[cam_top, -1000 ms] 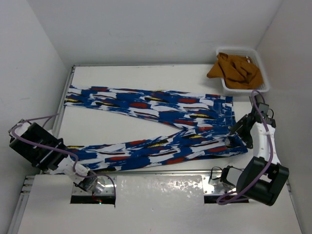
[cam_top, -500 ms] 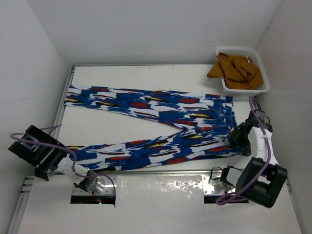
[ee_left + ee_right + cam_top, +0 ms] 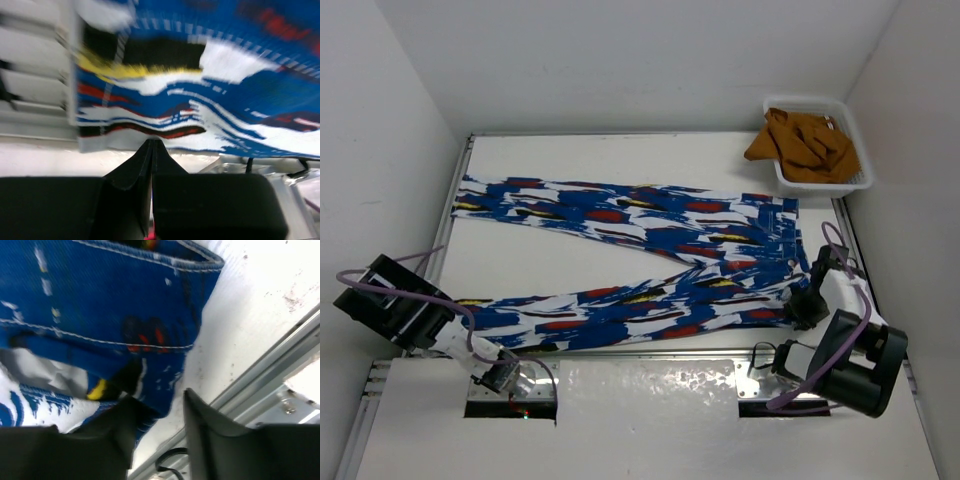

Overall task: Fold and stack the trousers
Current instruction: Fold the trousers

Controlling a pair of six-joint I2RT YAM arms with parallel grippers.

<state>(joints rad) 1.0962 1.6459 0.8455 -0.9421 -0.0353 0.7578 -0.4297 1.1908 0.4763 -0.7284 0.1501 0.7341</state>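
White table (image 3: 570,265), white walls around it. Royal-blue soft fabric trousers (image 3: 650,235) with white, red, yellow and black patches lie flat across it, waistband on the right. Both legs run left and splay apart, with bare table between them. Right gripper (image 3: 160,399) sits low at the near waistband corner. Its jaws are apart, one finger at the fabric edge and the other over bare table, and the stitched blue corner reaches into the gap, not clamped. Left gripper (image 3: 151,145) is closed, tips pressed together right at the near leg's cuff edge. That wrist view is blurred, so I can't tell if any fabric is pinched. Shiny metal plate (image 3: 650,385) lies along the near edge between the arm bases. White plastic basket (image 3: 855,155) at the far right, just beyond the waistband, holds a crumpled mustard-brown cloth (image 3: 800,145).
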